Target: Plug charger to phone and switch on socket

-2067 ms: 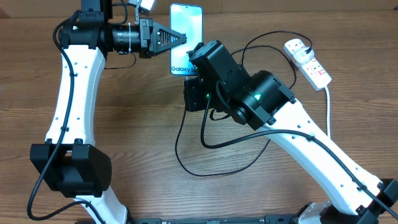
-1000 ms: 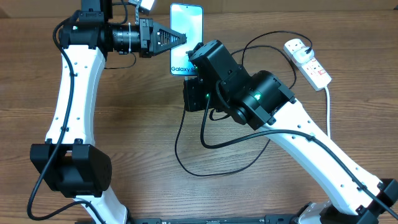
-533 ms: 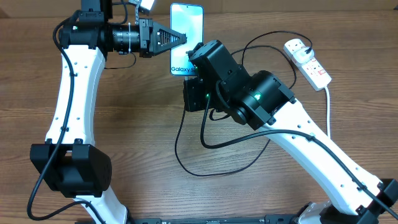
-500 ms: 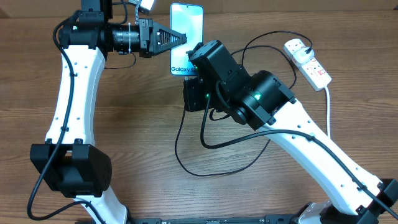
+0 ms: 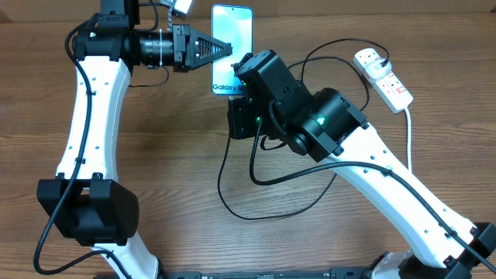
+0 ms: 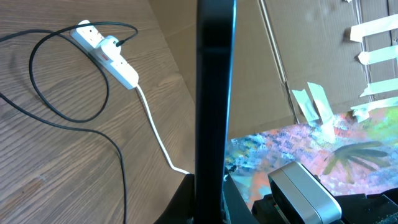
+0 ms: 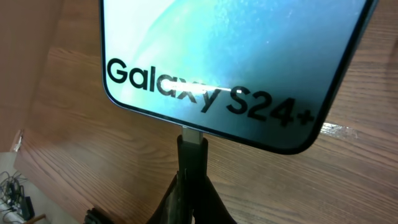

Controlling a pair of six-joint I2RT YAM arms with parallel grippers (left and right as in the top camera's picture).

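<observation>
**Charger tip at the phone's bottom edge, both grippers clamped**

My right gripper (image 7: 191, 186) is pinching the black tip of the charger (image 7: 191, 155), and that tip is meeting the bottom edge of the phone (image 7: 236, 50); I cannot tell how deep it is sitting. My left gripper (image 5: 225, 48) is clamping the phone's edge from 9 o'clock, holding the lit screen facing up. At 6 o'clock the black cable (image 5: 219, 186) is looping over the wooden table (image 5: 178, 194). Farther off, toward 3 o'clock, the socket (image 5: 384, 76) is lying with a white plug (image 5: 370, 57) on it.
</observation>
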